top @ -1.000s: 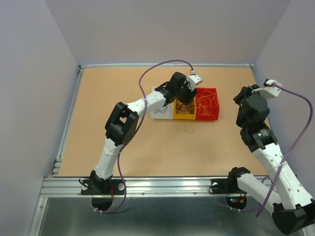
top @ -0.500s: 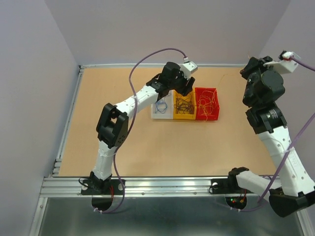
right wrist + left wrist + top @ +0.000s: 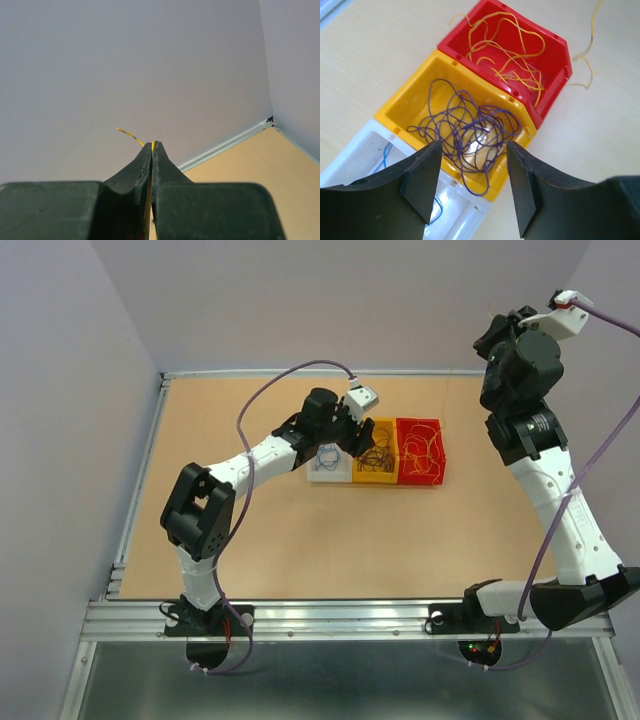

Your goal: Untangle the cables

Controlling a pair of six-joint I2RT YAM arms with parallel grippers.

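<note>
Mostly, the cables [image 3: 376,454] are sitting sorted by colour: yellow-orange strands [image 3: 510,50] are lying in the red bin [image 3: 555,57], dark strands [image 3: 470,135] in the yellow bin [image 3: 410,97], and blue strands [image 3: 382,155] in the white bin [image 3: 350,167]. Judging from that, the work is nearing its end, though one yellow strand [image 3: 587,60] is hanging in the air between the red bin and the right gripper.

The left gripper [image 3: 472,190] is hovering with jaws spread wide, holding nothing, with the dark heap directly beneath the gap. The right gripper [image 3: 151,150] is pointing about level, well apart from the bins. Its jaws are pressing together on a thin yellow strand [image 3: 129,133], probably one more cable, though only its tip is showing past the fingertips.
</note>
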